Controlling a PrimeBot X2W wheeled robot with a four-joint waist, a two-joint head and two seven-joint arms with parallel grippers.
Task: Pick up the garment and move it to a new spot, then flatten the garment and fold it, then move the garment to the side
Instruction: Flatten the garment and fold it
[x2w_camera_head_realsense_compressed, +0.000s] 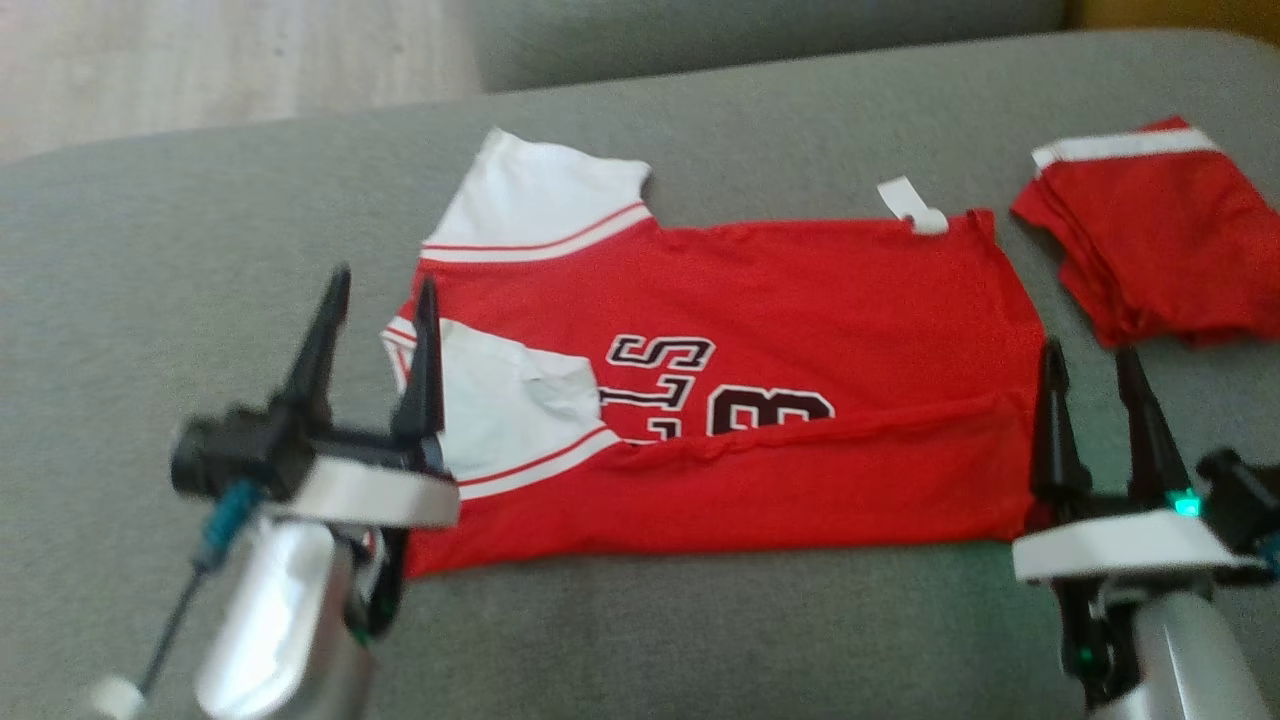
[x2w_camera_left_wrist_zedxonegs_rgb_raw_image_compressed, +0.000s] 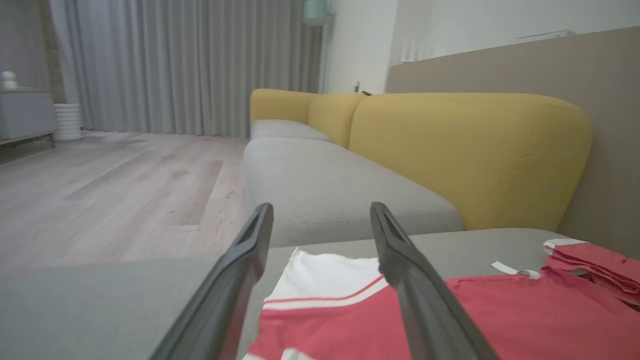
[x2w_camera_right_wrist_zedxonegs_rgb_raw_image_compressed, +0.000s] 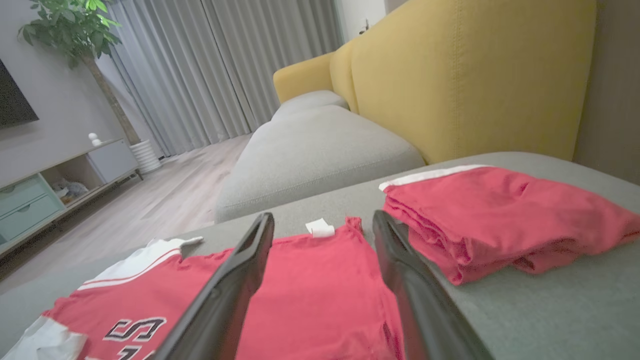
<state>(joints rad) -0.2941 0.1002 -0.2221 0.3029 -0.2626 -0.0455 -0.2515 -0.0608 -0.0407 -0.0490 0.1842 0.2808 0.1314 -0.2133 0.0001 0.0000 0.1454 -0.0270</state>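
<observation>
A red jersey (x2w_camera_head_realsense_compressed: 760, 310) with white sleeves and black lettering lies on the grey sofa seat (x2w_camera_head_realsense_compressed: 200, 250), its near long edge folded up over the body. My left gripper (x2w_camera_head_realsense_compressed: 380, 290) hovers open at the jersey's left end, over the near sleeve, holding nothing. My right gripper (x2w_camera_head_realsense_compressed: 1090, 365) stands open at the jersey's right end. In the left wrist view the far white sleeve (x2w_camera_left_wrist_zedxonegs_rgb_raw_image_compressed: 325, 277) shows between the open fingers of the left gripper (x2w_camera_left_wrist_zedxonegs_rgb_raw_image_compressed: 320, 212). In the right wrist view the right gripper (x2w_camera_right_wrist_zedxonegs_rgb_raw_image_compressed: 322, 222) is spread over the red jersey (x2w_camera_right_wrist_zedxonegs_rgb_raw_image_compressed: 310, 280).
A second red garment (x2w_camera_head_realsense_compressed: 1160, 240), folded, with a white band, lies at the right of the seat, also seen as the folded garment (x2w_camera_right_wrist_zedxonegs_rgb_raw_image_compressed: 500, 215). A yellow backrest (x2w_camera_right_wrist_zedxonegs_rgb_raw_image_compressed: 450, 75) and another grey seat (x2w_camera_left_wrist_zedxonegs_rgb_raw_image_compressed: 325, 185) lie beyond. Wooden floor (x2w_camera_left_wrist_zedxonegs_rgb_raw_image_compressed: 100, 190) stretches to the left.
</observation>
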